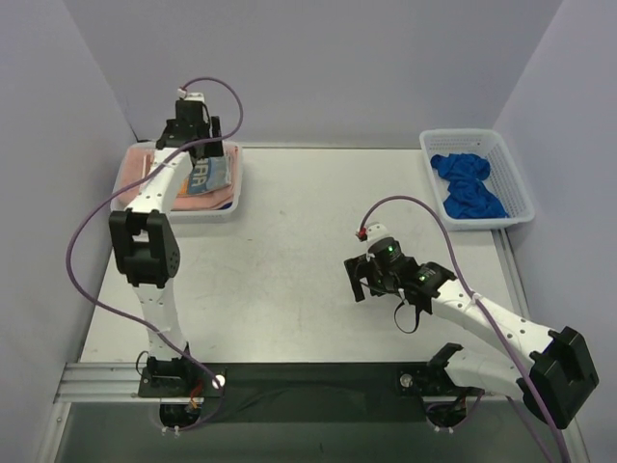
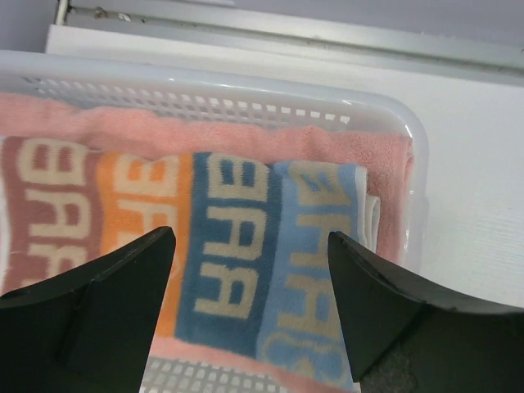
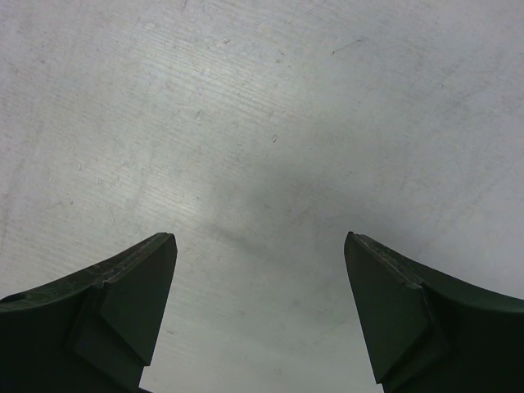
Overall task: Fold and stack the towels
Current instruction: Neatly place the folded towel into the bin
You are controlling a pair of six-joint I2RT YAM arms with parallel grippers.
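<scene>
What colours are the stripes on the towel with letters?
Lettered towel: pink, orange, dark blue, light blue; left wrist view.

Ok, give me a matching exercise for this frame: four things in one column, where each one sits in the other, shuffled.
Things:
1. blue towel
2. lettered towel
3. pink towel
4. right gripper

Places:
A. over bare table
B. in left basket, under another towel
C. in right basket, crumpled
D. in left basket, folded, on top

Pairs: 1-C, 2-D, 3-B, 4-A
</scene>
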